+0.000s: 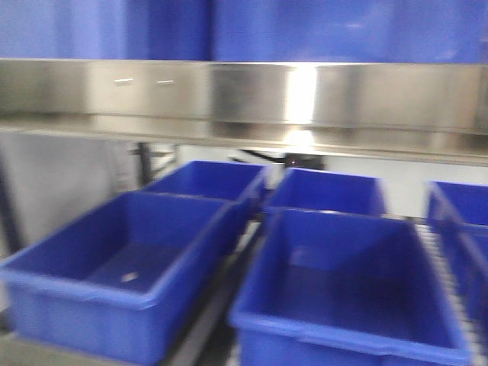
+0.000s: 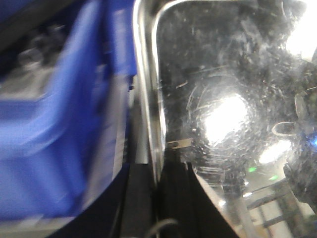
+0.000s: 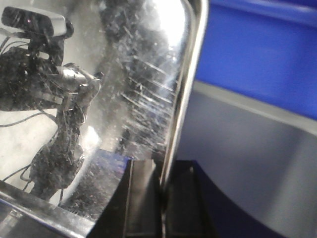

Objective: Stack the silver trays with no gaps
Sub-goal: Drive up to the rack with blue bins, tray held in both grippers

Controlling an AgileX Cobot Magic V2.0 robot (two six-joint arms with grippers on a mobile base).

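Under shelf (image 1: pixel 244 95), blue bins (image 1: pixel 122 267); tray (image 2: pixel 223 99) gripped.

Blue bins (image 1: pixel 76 320) motion-blurred, rightmost bin (image 1: pixel 457 217) cut off, silver tray (image 2: pixel 223 74) cropped by frame

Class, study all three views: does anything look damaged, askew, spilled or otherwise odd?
Only wear stands out: the silver tray is densely scratched across its shiny surface in both wrist views. The blue bins sit in neat rows, with nothing visibly spilled.
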